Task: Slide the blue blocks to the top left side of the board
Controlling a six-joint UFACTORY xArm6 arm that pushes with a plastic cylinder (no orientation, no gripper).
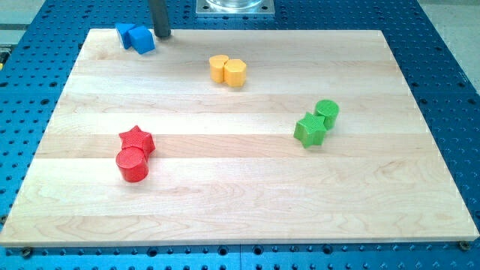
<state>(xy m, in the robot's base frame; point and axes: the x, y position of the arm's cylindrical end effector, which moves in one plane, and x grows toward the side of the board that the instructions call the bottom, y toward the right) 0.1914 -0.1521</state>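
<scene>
Tip: my tip (162, 34) rests just right of the blue blocks; the rod has no claw to open or clench.
Blue blocks: two blue blocks (135, 37), touching, at the wooden board's (240, 195) top-left edge.

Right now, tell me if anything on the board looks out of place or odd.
Nothing stands out. The blue blocks sit at the top left by my tip; the yellow, green and red pairs rest flat on the board.
</scene>
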